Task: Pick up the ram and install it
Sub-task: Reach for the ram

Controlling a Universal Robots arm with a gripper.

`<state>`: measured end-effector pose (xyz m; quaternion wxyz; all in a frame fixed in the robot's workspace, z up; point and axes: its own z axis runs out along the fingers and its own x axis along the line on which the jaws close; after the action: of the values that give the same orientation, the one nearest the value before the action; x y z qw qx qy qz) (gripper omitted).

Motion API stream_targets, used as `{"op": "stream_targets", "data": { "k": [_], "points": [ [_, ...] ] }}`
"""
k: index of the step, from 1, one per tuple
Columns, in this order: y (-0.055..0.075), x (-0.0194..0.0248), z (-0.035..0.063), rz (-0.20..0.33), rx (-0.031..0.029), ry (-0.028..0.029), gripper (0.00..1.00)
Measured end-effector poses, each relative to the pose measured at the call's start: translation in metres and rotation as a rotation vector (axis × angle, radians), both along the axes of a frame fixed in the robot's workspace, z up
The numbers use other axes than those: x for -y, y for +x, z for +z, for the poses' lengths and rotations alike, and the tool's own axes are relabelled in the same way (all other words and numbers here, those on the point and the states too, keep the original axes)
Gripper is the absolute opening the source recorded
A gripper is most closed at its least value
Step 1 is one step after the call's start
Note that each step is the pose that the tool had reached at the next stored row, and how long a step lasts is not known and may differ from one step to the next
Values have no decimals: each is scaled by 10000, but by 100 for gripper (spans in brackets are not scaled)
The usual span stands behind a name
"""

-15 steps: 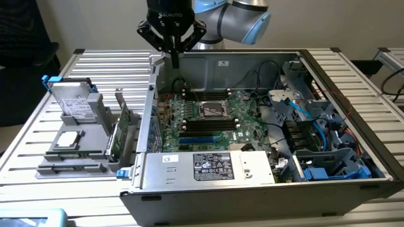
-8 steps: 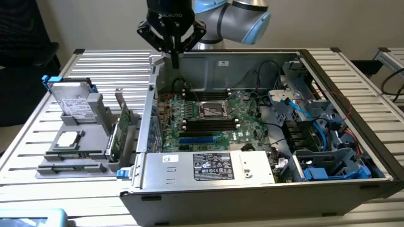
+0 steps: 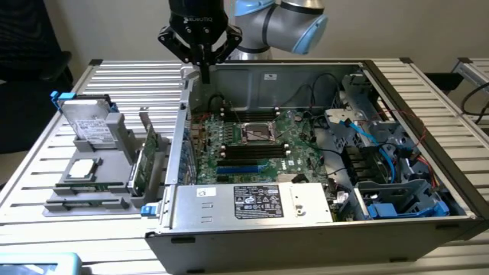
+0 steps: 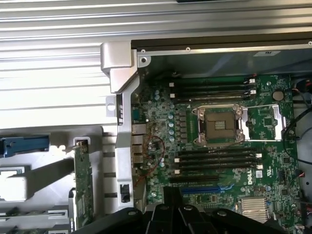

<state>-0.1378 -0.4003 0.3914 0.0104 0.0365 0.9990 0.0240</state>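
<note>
- The ram [image 3: 90,185] is seen lying in the grey holder [image 3: 126,200], left of the computer case [image 3: 306,240] and well apart from the gripper. Its long axis is laid left to right, roughly parallel to the near edge of the table. Which end is which cannot be told
- The gripper [image 3: 205,77] is held with its jaws closed on nothing. It is pointed straight down above the far left corner of the case
- A broader green expansion card [image 3: 146,157] is stood on edge between the holder and the case, its length run near to far
- The motherboard [image 4: 219,146] is laid flat in the case. A white Dell logo [image 4: 245,176] can be read on it beside the black slots [image 4: 214,158]
- A large label [image 3: 258,201] is carried by the power supply [image 3: 306,200] at the near side, but its print is too small to be read. The white lettering on the gripper body reads ROBOTIQ
- The whole is set on a table [image 3: 130,86] of ribbed metal slats, with a pale wall [image 3: 397,28] seen behind
</note>
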Motion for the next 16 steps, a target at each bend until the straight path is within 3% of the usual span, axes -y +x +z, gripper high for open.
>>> {"op": "stream_targets", "data": {
  "k": [16],
  "points": [
    [-505,127,-17,2,0,0,11]
  ]
}}
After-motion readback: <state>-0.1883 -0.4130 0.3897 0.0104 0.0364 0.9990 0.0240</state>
